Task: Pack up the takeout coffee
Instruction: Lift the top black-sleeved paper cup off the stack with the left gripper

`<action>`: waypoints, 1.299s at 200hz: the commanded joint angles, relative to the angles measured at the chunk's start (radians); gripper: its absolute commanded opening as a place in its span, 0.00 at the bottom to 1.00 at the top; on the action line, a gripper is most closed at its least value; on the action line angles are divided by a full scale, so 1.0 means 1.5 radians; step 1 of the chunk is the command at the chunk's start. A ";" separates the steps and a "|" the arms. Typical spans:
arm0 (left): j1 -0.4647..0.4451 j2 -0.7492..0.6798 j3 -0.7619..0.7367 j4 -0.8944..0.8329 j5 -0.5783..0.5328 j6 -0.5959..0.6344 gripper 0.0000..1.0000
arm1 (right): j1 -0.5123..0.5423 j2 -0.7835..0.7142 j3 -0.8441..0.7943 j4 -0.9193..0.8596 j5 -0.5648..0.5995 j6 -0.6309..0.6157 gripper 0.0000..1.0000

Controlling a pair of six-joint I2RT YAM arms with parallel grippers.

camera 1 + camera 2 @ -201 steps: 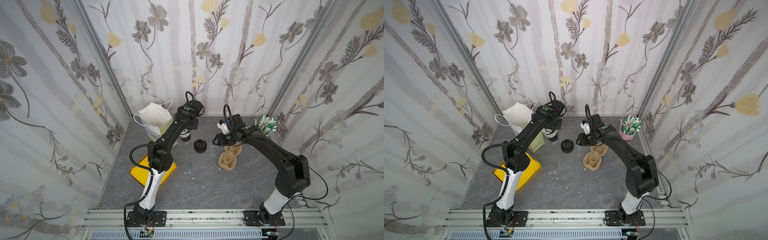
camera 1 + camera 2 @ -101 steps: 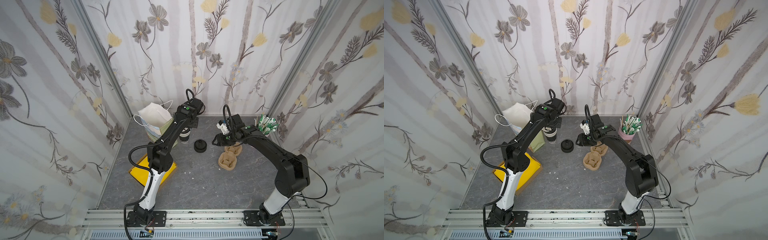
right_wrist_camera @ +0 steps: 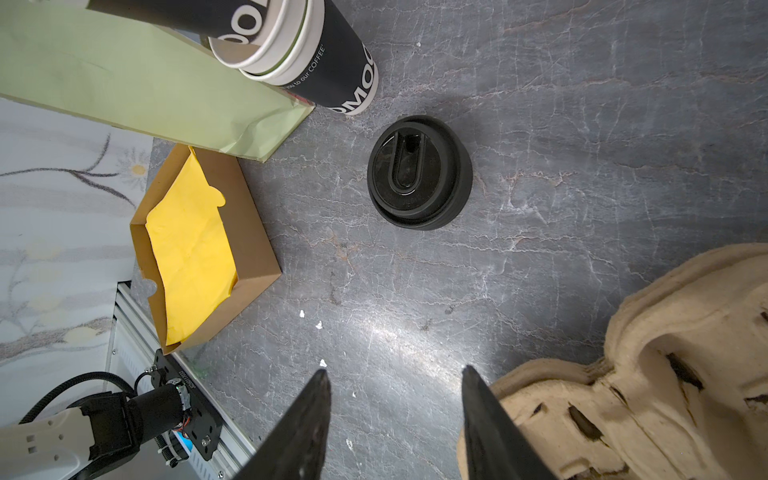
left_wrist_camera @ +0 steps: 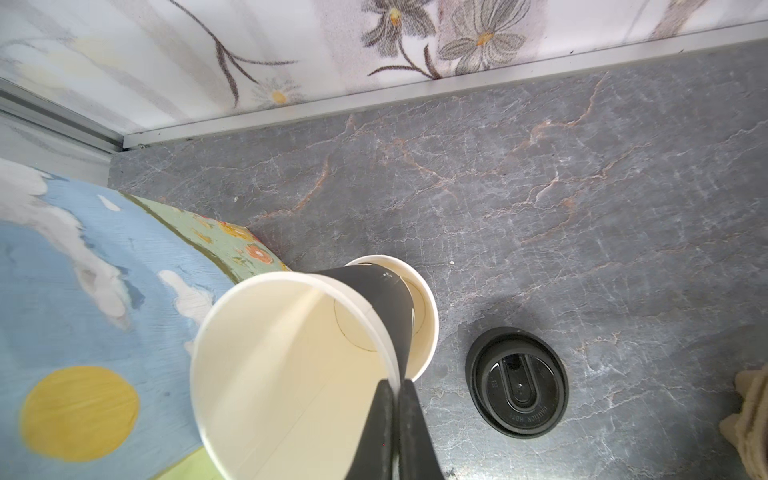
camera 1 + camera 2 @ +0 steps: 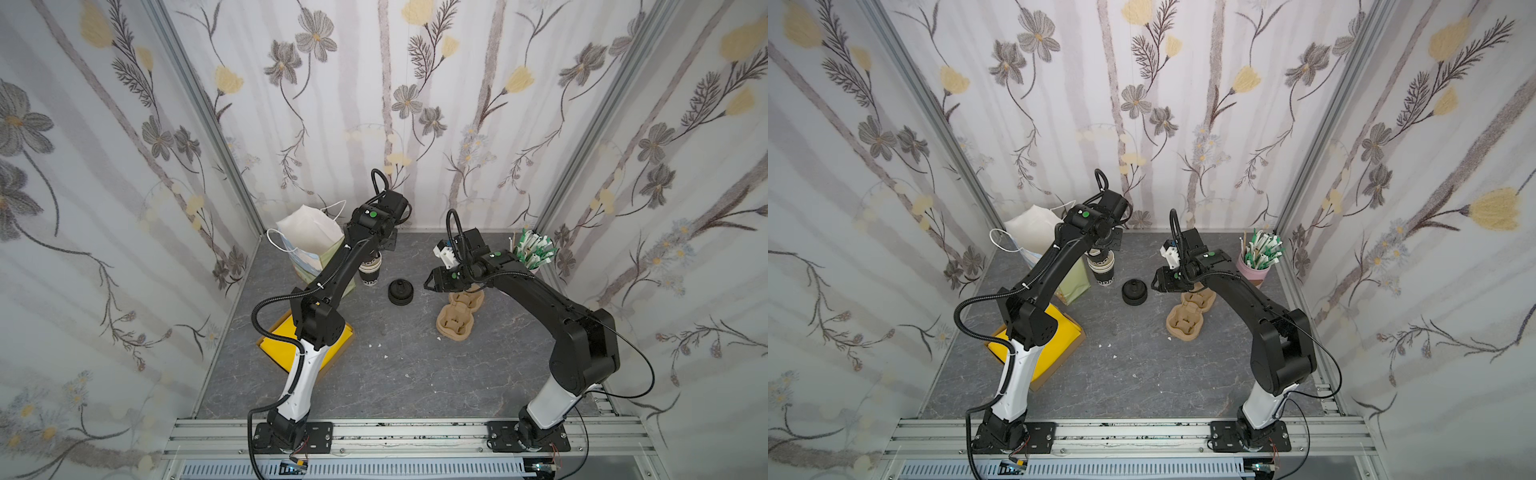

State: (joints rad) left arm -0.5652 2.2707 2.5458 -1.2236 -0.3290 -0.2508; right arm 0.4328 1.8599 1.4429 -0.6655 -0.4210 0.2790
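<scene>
While no cup yet stands alone, capped, or seated in a holder, the packing looks barely begun. One cup is gripped above its stack, and lidding, seating and bagging all remain.

At far left stands the paper bag (image 5: 309, 245), with a yellow-lined box (image 3: 191, 249) nearer. Just right of the bag, the left pincer (image 4: 397, 388) is pressed together on the rim of the cup (image 4: 291, 353), one finger inside the wall and one outside. The cup hangs tilted with its base at the mouth of the stack (image 3: 332, 70); whether it is free of the stack cannot be told.

Right of that lie the lids (image 5: 400, 292). Farther right the right pincer (image 3: 395, 372), spread and empty, hovers near them, just beside the cardboard carrier (image 5: 455, 324).
</scene>
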 commanded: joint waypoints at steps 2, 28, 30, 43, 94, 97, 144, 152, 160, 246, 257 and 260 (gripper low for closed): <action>-0.003 -0.012 0.011 -0.007 -0.008 -0.007 0.00 | 0.001 0.000 0.007 0.012 -0.014 0.002 0.51; -0.008 -0.019 0.011 -0.008 -0.009 -0.006 0.00 | 0.001 -0.002 0.007 0.012 -0.013 0.002 0.51; -0.009 -0.019 0.011 -0.008 -0.009 -0.006 0.00 | 0.001 -0.002 0.007 0.012 -0.013 0.002 0.51; -0.011 -0.023 0.011 -0.009 -0.018 -0.005 0.00 | 0.000 -0.003 0.008 0.010 -0.014 0.002 0.51; -0.021 -0.042 0.011 -0.009 -0.052 -0.006 0.00 | 0.001 -0.007 0.016 0.001 -0.011 0.001 0.51; -0.022 -0.042 0.011 -0.009 -0.052 -0.006 0.00 | 0.001 -0.007 0.016 0.001 -0.011 0.001 0.51; -0.032 -0.059 0.010 -0.011 -0.048 -0.007 0.00 | 0.001 -0.011 0.017 -0.004 -0.009 0.002 0.51; -0.034 -0.062 0.009 -0.012 -0.042 -0.008 0.00 | 0.000 -0.012 0.017 -0.005 -0.010 0.002 0.51; -0.037 -0.064 0.008 -0.014 -0.037 -0.009 0.00 | 0.001 -0.012 0.019 -0.007 -0.010 0.002 0.51; -0.068 -0.083 -0.008 -0.084 0.004 -0.027 0.00 | 0.000 -0.028 0.013 -0.023 0.004 0.005 0.51; -0.074 -0.091 -0.018 -0.087 0.005 -0.028 0.00 | 0.001 -0.029 0.013 -0.025 0.004 0.005 0.51; -0.075 -0.093 -0.021 -0.087 0.006 -0.028 0.00 | 0.001 -0.029 0.013 -0.025 0.005 0.006 0.51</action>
State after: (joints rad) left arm -0.6674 2.1597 2.5340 -1.3098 -0.3222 -0.2699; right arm 0.4328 1.8233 1.4628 -0.7094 -0.4271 0.2867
